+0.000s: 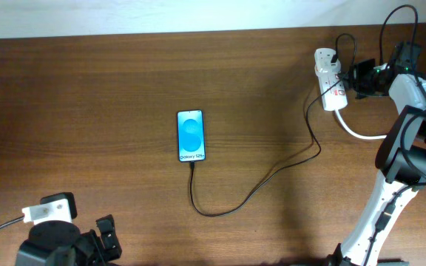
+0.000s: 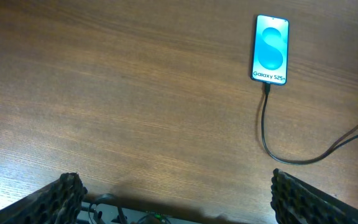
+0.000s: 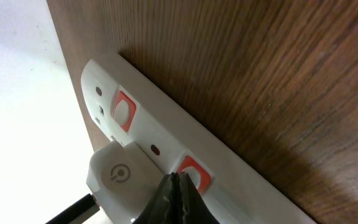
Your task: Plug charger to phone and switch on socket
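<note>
Pinched-together tips of the right gripper (image 3: 174, 179) fill the bottom of the wrist view, poised at a red rocker switch (image 3: 196, 174) on the socket (image 3: 225, 180); whether they touch it cannot be told. Beneath everything spreads the dark wooden worktop (image 1: 87, 96). At its near-left corner the left gripper (image 2: 179, 199) hangs idle, fingers spread wide apart and holding nothing, well away from every task item. At the far-right corner the right arm reaches in from the right edge, its fingers closed on nothing. The socket, a white power strip, lies by the far edge near that corner. Its long axis runs from far edge toward near edge with a slight tilt, so the gripper meets it crosswise from the right. A thick white cord (image 1: 361, 133) curls off its near end toward the right edge. A white adapter (image 3: 120, 177) sits plugged into the strip just beside the gripper's tips, and a second red switch (image 3: 124, 112) shows further along. The phone (image 1: 191, 136) lies flat near the middle of the worktop, screen lit blue, long axis far to near. The charger (image 1: 272, 177), a thin black cable, loops from the socket to the phone's near end, where its tip appears seated. On this evidence only the switch press remains, and the right arm is plainly the nearer one, with the switch directly ahead of its closed tips.
</note>
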`<state>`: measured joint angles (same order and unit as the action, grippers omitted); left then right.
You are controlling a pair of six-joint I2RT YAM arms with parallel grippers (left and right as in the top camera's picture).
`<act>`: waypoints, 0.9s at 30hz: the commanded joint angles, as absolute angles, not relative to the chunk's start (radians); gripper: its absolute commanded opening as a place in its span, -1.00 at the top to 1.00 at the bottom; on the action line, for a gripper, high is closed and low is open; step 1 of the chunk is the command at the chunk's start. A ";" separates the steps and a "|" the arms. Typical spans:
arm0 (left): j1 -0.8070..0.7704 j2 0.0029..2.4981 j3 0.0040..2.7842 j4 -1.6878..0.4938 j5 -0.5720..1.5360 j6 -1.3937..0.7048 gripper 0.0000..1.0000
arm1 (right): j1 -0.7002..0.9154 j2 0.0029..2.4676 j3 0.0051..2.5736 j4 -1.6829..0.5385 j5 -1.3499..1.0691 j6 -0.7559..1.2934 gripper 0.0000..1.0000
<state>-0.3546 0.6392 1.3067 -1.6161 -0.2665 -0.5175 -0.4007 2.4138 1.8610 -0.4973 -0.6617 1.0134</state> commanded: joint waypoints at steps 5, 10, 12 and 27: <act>-0.360 0.635 1.304 -1.617 -0.281 -0.527 -0.98 | -0.347 2.444 1.850 -0.579 -0.630 0.999 0.91; -0.360 0.635 1.304 -1.617 -0.281 -0.527 -0.99 | -0.347 2.444 1.850 -0.588 -0.596 0.999 0.92; -0.360 0.635 1.304 -1.617 -0.281 -0.527 -0.98 | -0.347 2.444 1.850 -0.587 -0.588 0.999 0.91; -0.360 0.635 1.304 -1.617 -0.281 -0.527 -0.99 | -0.383 2.441 1.858 -0.393 -0.761 1.000 0.91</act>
